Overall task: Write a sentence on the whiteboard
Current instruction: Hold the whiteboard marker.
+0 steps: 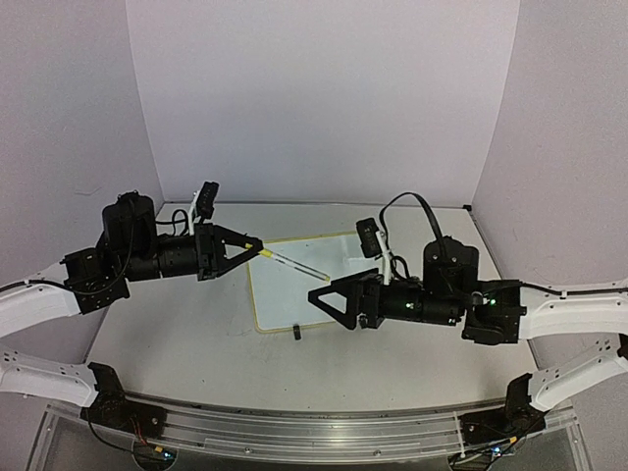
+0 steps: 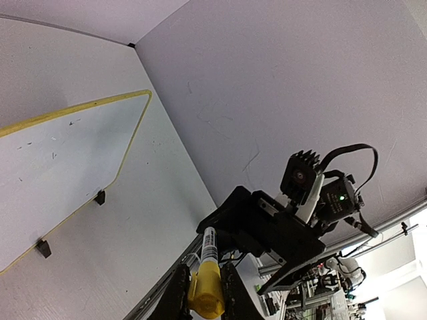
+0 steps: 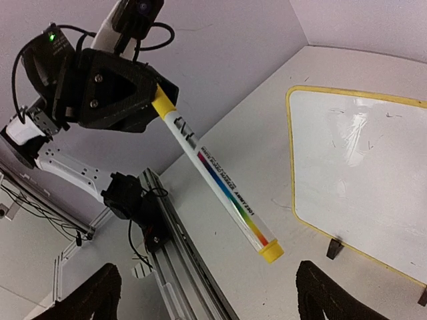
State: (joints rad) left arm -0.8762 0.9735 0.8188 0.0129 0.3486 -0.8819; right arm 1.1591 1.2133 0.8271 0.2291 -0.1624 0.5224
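Note:
The whiteboard [image 1: 285, 294] lies flat mid-table, white with a pale yellow rim and black clip feet [image 1: 297, 333]. It also shows in the left wrist view [image 2: 60, 173] and the right wrist view [image 3: 360, 173]. I can make out no sentence on it, only a few tiny specks. My left gripper [image 1: 260, 245] [image 2: 205, 275] is shut on the yellow cap end of a whiteboard marker [image 1: 294, 263] [image 3: 213, 173], held in the air over the board's near-left part. Its other yellow end [image 3: 270, 252] points at my right gripper [image 1: 316, 297] [image 3: 213, 300], which is wide open and empty just short of it.
An aluminium rail [image 1: 314, 432] runs along the table's near edge. Pale backdrop walls [image 1: 324, 98] close the back and both sides. The right arm's body [image 1: 451, 285] hangs over the table to the right of the board.

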